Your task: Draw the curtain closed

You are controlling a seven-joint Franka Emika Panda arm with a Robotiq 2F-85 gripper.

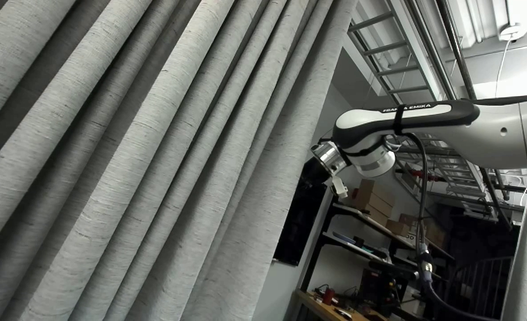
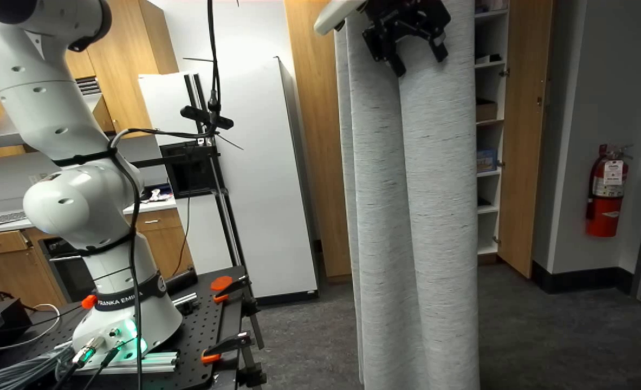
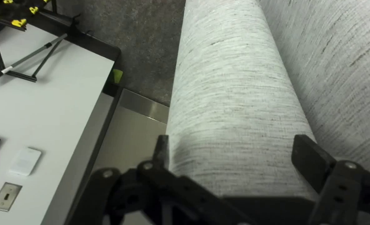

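Dark-grey floor point(image 2: 548, 330); pale curtain point(image 2: 442, 216) upright, long axis vertical.

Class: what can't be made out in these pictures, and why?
The jaws, in an exterior view: hidden behind the edge of the curtain.
Curtain's top and hem, in both exterior views: cut off by picture edges.
Whether the jaws touch the fold seen between them, wrist view: depth can't be judged from this one view.
Print on the tag of the fire extinguisher, in an exterior view: too small.
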